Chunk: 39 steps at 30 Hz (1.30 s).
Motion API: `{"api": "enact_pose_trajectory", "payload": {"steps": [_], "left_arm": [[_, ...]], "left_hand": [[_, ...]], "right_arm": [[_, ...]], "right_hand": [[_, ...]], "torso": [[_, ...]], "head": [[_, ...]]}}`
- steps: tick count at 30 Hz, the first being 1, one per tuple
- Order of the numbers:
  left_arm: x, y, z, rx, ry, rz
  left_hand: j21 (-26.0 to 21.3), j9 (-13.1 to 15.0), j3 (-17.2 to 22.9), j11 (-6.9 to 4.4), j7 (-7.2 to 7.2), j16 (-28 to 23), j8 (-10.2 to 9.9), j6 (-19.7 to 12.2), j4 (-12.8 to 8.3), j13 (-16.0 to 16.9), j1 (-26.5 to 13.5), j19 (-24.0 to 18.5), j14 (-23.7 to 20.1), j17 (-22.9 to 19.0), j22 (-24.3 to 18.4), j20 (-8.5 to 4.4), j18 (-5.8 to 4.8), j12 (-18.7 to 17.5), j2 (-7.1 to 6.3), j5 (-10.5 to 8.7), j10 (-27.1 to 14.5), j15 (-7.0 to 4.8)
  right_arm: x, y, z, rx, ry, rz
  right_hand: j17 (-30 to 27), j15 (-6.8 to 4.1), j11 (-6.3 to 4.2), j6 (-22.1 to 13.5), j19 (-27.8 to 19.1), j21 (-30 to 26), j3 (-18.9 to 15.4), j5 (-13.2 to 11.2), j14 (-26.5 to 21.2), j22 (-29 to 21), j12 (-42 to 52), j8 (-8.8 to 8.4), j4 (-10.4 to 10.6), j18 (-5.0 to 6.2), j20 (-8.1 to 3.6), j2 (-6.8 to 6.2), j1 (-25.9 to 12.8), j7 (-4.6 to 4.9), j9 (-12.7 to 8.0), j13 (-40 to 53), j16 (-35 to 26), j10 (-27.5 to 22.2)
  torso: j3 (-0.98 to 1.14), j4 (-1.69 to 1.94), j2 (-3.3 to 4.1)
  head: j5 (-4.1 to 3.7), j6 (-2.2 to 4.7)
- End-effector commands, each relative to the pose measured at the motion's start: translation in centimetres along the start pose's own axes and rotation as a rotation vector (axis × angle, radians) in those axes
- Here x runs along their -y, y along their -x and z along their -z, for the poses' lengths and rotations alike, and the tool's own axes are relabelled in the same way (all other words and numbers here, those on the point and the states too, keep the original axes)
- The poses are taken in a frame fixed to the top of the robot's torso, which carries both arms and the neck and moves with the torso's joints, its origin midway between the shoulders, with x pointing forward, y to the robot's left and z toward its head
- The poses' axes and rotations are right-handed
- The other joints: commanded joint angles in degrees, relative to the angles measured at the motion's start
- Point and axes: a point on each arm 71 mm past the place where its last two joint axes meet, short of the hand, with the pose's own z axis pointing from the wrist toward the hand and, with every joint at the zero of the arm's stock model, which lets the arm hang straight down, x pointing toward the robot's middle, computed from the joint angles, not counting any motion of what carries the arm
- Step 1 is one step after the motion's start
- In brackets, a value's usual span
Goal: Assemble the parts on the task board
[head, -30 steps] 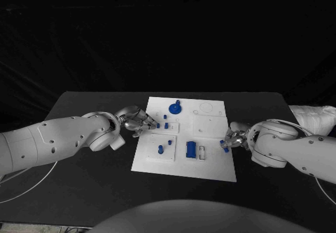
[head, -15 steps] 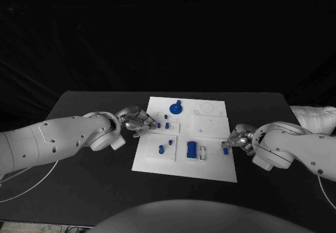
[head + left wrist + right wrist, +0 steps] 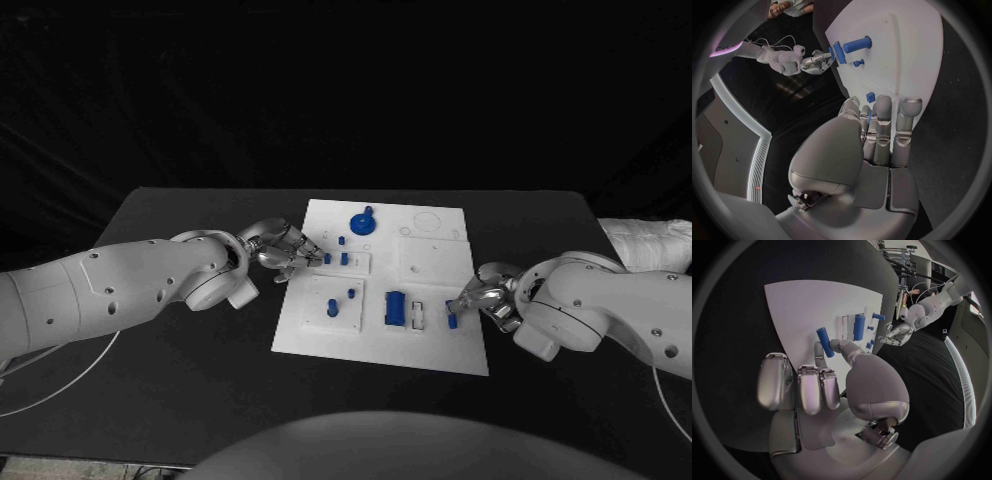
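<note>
A: Since a second ago the right hand (image 3: 483, 297) has slid nearer along the task board (image 3: 378, 340)'s right edge, its fingers (image 3: 819, 351) pinching a small blue peg (image 3: 825, 335).

B: And the left hand (image 3: 284, 251)?

A: Unmoved at the board's left edge, fingers curled on a small blue part (image 3: 870, 116).

B: Handling?

A: The peg looks light, stiff and slick; best gripped mid-shaft. No readable writing anywhere.

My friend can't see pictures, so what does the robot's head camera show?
Two white robot arms reach over a white task board on a black table. The right hand pinches a small blue part at the board's edge; the left hand rests at the opposite edge.
</note>
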Motion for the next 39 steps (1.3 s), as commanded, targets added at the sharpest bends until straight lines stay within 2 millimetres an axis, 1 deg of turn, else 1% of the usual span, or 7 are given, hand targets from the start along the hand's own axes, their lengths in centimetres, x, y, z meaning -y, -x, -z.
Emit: {"api": "enact_pose_trajectory", "payload": {"steps": [1, 10, 20, 33, 39], "left_arm": [[0.2, -0.2, -0.1, -0.017, -0.012, 0.002], [0.2, -0.2, -0.1, -0.018, -0.015, 0.001], [0.2, -0.2, -0.1, -0.021, -0.017, 0.002], [0.2, -0.2, -0.1, -0.024, -0.015, 0.002], [0.1, -0.2, -0.1, -0.024, -0.015, 0.003]], "left_hand": [[-0.1, 0.0, -0.1, -0.14, 0.49, -0.2, 0.0, 0.0, -0.1, 0.1, 0.3, -0.4, -0.4, 0.0, 5.3, -0.1, 1.05, 0.4, 0.23, 0.4, 0.3, -0.02], [-0.1, 0.0, -0.2, -0.13, 0.48, -0.2, 0.0, 0.0, -0.1, 0.1, 0.3, -0.4, -0.4, -0.1, 5.3, -0.1, 1.05, 0.4, 0.22, 0.4, 0.3, -0.01], [-0.2, 0.0, -0.2, -0.11, 0.44, -0.3, 0.0, 0.0, -0.1, 0.0, 0.3, -0.4, -0.4, -0.2, 5.3, -0.1, 1.05, 0.4, 0.21, 0.4, 0.3, -0.01], [-0.2, 0.0, -0.2, -0.11, 0.44, -0.3, 0.0, 0.0, -0.1, 0.0, 0.3, -0.4, -0.4, -0.2, 5.3, -0.1, 1.05, 0.4, 0.21, 0.4, 0.3, -0.01], [-0.2, 0.0, -0.2, -0.11, 0.44, -0.3, 0.0, 0.0, -0.1, 0.0, 0.3, -0.4, -0.4, -0.2, 5.3, -0.1, 1.05, 0.4, 0.21, 0.4, 0.3, -0.01]], "right_arm": [[-0.2, -0.6, 0.1, -0.054, -0.009, -0.031], [-0.9, -1.0, -0.4, -0.097, -0.019, -0.084], [-1.5, -1.2, -1.4, -0.112, -0.034, -0.129], [-2.2, -1.6, -2.0, -0.143, -0.037, -0.163], [-2.4, -1.7, -2.1, -0.163, -0.035, -0.161]], "right_hand": [[4.6, -0.56, -0.28, 2.1, 0.4, 0.0, 3.2, -0.1, 3.8, 9.9, 0.2, 0.15, -3.2, 0.42, -0.44, 0.12, -0.5, -1.79, -0.1, 15.1, -0.3, 6.0], [4.6, -0.61, -0.31, 2.1, 0.4, 0.1, 2.9, -0.9, 3.8, 10.0, 0.2, -0.15, -2.8, 0.39, -0.52, 0.21, -0.9, -1.82, -0.4, 15.1, -0.3, 6.0], [4.5, -0.61, -0.29, 2.0, 0.3, -0.2, 2.7, -1.5, 3.8, 9.9, 0.2, -0.4, -2.4, 0.45, -0.54, 0.41, -1.3, -1.81, -0.6, 15.1, -0.4, 6.0], [4.4, -0.6, -0.29, 1.9, 0.2, -0.5, 2.5, -2.1, 3.8, 9.8, 0.2, -0.57, -2.1, 0.5, -0.55, 0.57, -1.5, -1.82, -0.7, 15.1, -0.4, 6.0], [4.3, -0.58, -0.26, 1.8, 0.0, -1.0, 2.4, -2.7, 3.7, 9.7, 0.2, -0.79, -1.8, 0.58, -0.54, 0.74, -1.8, -1.78, -0.9, 15.1, -0.5, 6.0]], "torso": [[0.01, 0.0, 0.0], [-0.02, -0.01, -0.04], [0.01, 0.01, 0.03], [0.0, -0.02, -0.01], [0.0, -0.02, 0.02]], "head": [[0.02, -0.01], [-0.37, -0.01], [-0.16, -0.01], [0.14, -0.01], [0.06, -0.01]]}}
